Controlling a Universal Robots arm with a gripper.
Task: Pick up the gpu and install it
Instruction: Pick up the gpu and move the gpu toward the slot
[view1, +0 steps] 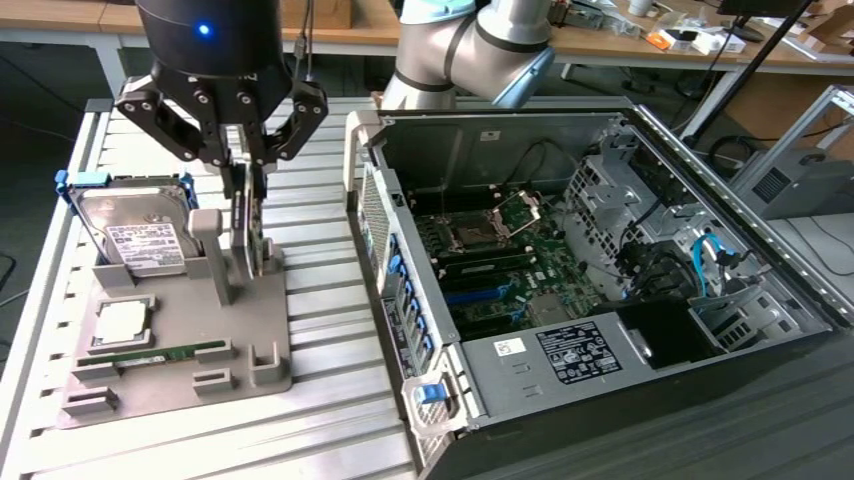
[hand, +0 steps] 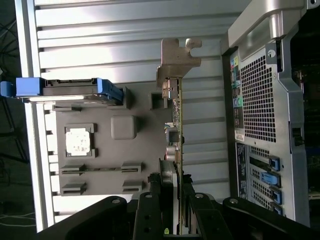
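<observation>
One black gripper (hand: 177, 171) pinches, jaws narrow, the thin dark gpu card (hand: 176, 65) with its silver bracket. We see it upright in the grey slotted holder (view1: 254, 340), at nine o'clock from the open metal computer case (view1: 507, 130).

Cluttered wooden workbench (view1: 607, 50) behind slatted table (view1: 334, 350)

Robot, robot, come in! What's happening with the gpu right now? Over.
End effector straddling the gpu. Gpu upright in grey holder, not yet in computer case. Hard drive beside it, apart.
</observation>
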